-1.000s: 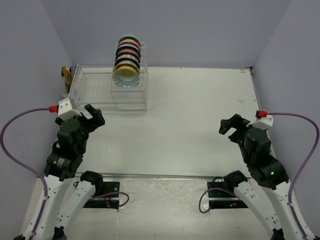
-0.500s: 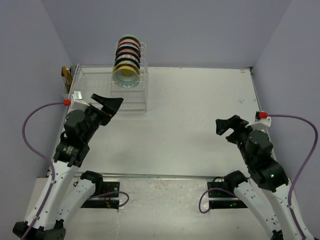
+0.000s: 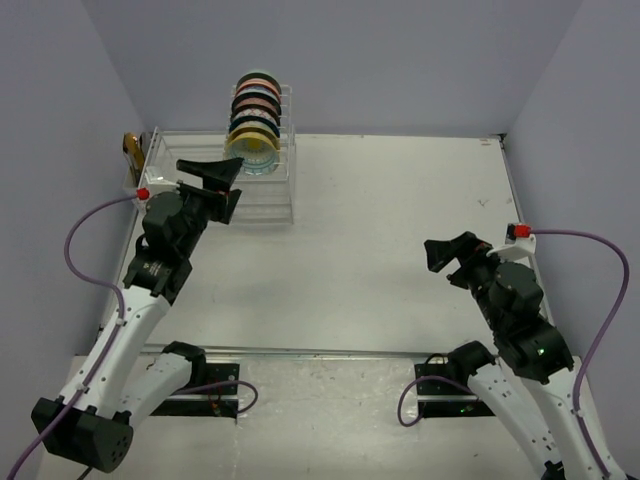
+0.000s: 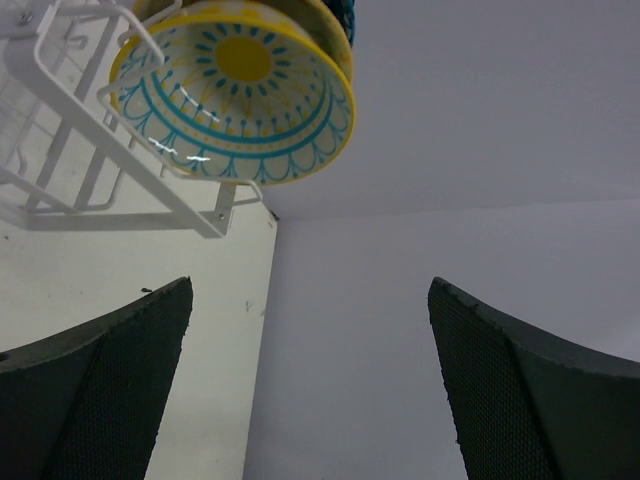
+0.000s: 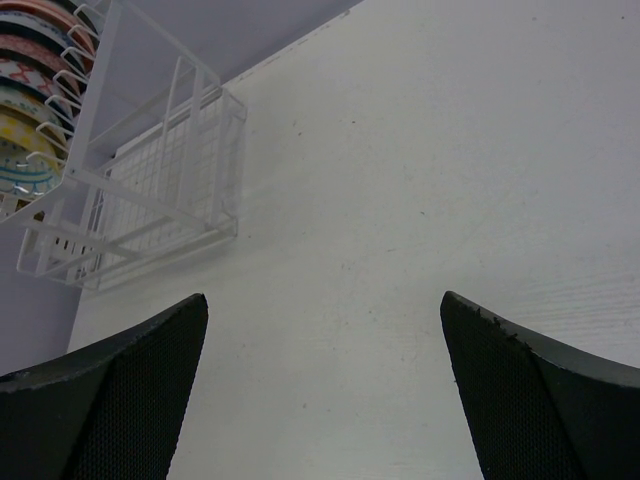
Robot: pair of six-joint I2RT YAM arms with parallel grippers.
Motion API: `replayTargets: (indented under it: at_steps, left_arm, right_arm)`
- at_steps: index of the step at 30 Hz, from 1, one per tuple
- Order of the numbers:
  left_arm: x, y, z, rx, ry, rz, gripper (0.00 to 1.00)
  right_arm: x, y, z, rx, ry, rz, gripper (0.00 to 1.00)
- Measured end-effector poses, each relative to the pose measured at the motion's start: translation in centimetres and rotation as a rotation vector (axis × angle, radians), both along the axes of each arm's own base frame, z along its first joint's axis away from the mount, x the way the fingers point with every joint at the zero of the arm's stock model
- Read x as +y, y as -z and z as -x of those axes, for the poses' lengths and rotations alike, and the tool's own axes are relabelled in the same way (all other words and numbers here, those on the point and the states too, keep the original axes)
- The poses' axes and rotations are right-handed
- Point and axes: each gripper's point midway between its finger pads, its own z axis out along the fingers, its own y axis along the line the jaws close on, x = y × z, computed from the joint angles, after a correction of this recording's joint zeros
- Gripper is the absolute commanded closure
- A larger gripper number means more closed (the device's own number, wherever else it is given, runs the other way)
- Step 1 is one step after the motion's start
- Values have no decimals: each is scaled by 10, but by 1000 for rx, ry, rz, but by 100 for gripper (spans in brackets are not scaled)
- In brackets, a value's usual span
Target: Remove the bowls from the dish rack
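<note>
My left gripper (image 4: 310,285) has swung up to the dish rack (image 3: 262,212), jaws wide and empty, facing its front yellow-and-teal bowl (image 4: 235,95); first grasp looks next.

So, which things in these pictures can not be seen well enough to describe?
Bowls behind the front yellow bowl: left wrist view, hidden by that bowl and cut by the top edge; right wrist view, cut by the left edge.
Exact bowl count: top view, they overlap edge-on.
Dish rack basket's near part: top view, covered by the left arm's fingers.
Golden-brown object: top view, too small to identify.
</note>
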Motion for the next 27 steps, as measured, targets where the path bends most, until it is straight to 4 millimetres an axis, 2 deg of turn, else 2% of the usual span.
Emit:
replayTargets:
  at_steps: [4,6,9,11,14,20,25,27]
  left_arm:
    - [5,-14,-22,-13,-67,30,3]
    - [5,-17,-35,-7,-86,40,8]
    - [3,-16,-54,9,-106,48,9]
    - [2,-18,-67,16,-121,48,12]
    - [2,-23,-81,12,-143,48,23]
    - [5,-20,-95,19,-180,48,25]
    - [8,-9,-103,45,-211,50,41]
    - [9,-8,-106,50,-220,52,55]
  right_arm:
    - [3,2,0,5,-10,-11,1]
    - [3,2,-1,2,-11,-14,1]
    - [4,1,-1,0,-10,-18,1]
    - [4,0,-1,-3,-11,-19,1]
    - [4,0,-1,-5,-14,-21,1]
    - [5,-1,-1,-7,-15,-22,1]
    - [5,-2,-2,-13,-13,-24,1]
    - [5,-3,-2,-16,-13,-25,1]
